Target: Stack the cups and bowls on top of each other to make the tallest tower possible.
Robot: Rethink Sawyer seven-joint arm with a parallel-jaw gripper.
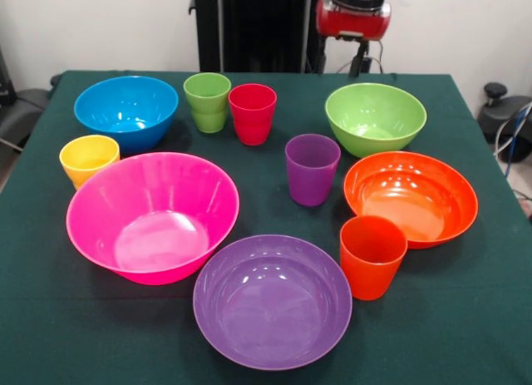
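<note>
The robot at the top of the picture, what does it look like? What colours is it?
Only a bit of the arm shows, at the top edge. It is a chunky rounded red part with a black cap on top. A thin black piece hangs under it, toward the green tablecloth. Whether that piece is its gripper is unclear.

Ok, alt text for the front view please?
Five bowls and five cups stand apart, upright and unstacked on a green table. The gripper hangs at the top edge, clear of them.
</note>
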